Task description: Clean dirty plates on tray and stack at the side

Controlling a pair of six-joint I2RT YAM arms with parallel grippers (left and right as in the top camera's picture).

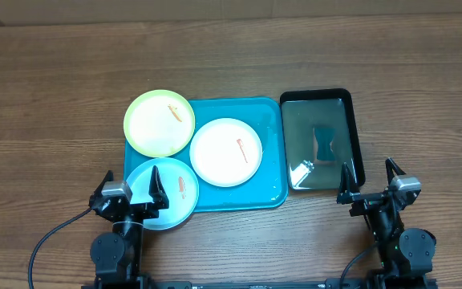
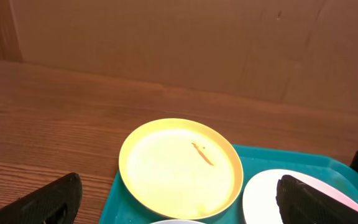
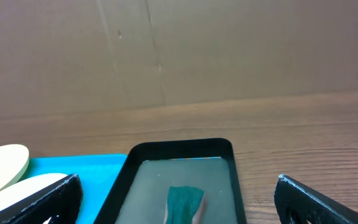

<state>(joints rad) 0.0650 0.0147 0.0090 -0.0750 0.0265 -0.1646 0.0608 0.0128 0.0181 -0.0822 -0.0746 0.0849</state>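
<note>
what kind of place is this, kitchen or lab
Probably a robot test bench, not a kitchen: bare wooden table, cardboard backdrop, and smeared plates on a turquoise tray beside a black water tray.

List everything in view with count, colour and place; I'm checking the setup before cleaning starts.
round shallow yellow-green plastic plate: one, yellow-green with an orange smear, far left corner of the tray, overhanging its rim
round white plastic plate: one, white with an orange smear, middle of the tray
round light blue plastic plate: one, light blue with an orange smear, near left corner of the tray
large turquoise rectangular plastic tray: one, turquoise, table centre
narrow black tray: one, black, holding what looks like water, right of the turquoise tray
sponge: one, dark teal, in the black tray
wooden table: one, brown
left gripper: one, black, open, at the light blue plate
right gripper: one, black, open, near the black tray
</note>
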